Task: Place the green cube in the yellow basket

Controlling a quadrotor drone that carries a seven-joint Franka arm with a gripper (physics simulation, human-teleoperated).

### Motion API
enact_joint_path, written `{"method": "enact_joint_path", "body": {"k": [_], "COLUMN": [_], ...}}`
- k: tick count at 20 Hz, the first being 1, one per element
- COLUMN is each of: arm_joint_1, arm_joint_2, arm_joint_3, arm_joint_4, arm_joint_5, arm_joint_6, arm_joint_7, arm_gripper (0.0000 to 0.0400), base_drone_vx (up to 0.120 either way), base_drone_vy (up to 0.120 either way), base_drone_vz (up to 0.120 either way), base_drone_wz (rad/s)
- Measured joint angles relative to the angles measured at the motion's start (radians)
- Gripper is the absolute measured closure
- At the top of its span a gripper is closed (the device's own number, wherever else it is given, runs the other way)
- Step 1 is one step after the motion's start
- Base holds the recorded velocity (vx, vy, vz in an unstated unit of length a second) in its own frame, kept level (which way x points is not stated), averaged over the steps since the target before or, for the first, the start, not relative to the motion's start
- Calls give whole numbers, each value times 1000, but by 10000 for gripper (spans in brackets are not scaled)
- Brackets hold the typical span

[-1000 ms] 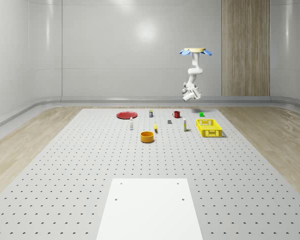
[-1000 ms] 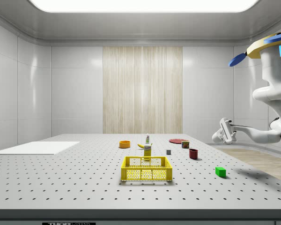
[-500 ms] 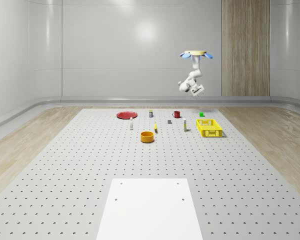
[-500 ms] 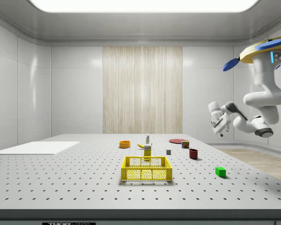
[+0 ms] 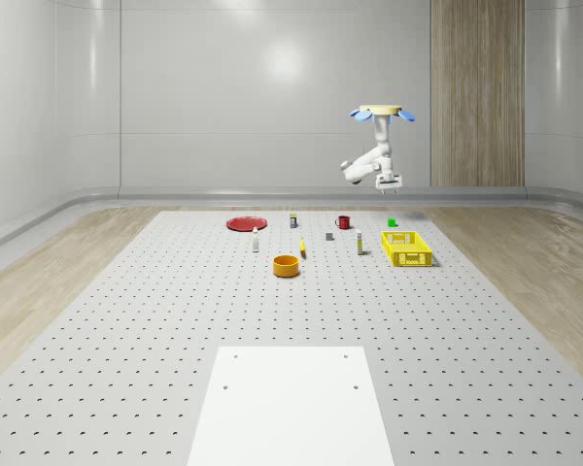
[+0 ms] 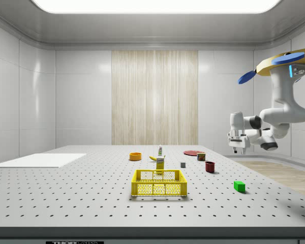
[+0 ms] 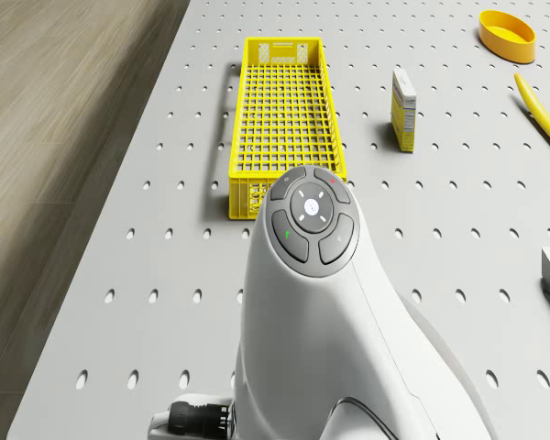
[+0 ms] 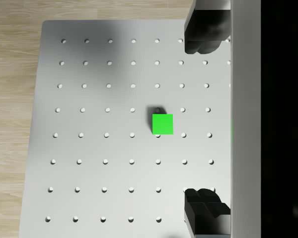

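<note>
The green cube (image 5: 392, 222) (image 6: 239, 186) lies on the perforated table near its far right corner, a short way from the yellow basket (image 5: 408, 260) (image 6: 159, 189) (image 7: 237, 119). The drone (image 5: 380, 111) (image 6: 290, 60) hovers high over that corner. Its arm bends down, so the gripper (image 5: 389, 183) (image 6: 240, 150) points straight down, well above the cube. In the wrist view the gripper (image 8: 198, 124) is open. The cube (image 8: 162, 124) sits on the table far below, between the two dark fingers (image 8: 203, 39). The basket holds nothing.
A red plate (image 5: 245, 223), a red mug (image 5: 343, 221), an orange bowl (image 5: 287, 265), a banana (image 5: 302, 249) and several small boxes stand left of the basket. A white sheet (image 5: 291, 403) lies at the near end. Wooden floor (image 8: 15, 99) borders the table beside the cube.
The arm has swung from a sideways pose to pointing the gripper straight down over the cube. The drone has drifted slightly to the whole-scene view's right.
</note>
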Motion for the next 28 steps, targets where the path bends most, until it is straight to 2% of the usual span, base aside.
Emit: {"method": "enact_joint_path", "body": {"k": [9,28], "arm_joint_1": [-71,-117], "arm_joint_2": [-59,-161], "arm_joint_3": [39,73], "arm_joint_4": [-2,5], "arm_joint_5": [-1,43], "arm_joint_6": [8,91], "arm_joint_7": [51,92], "arm_gripper": [0,0], "base_drone_vx": [0,0], "base_drone_vy": [22,8], "base_drone_vz": [-120,-114], "base_drone_wz": [0,0]}}
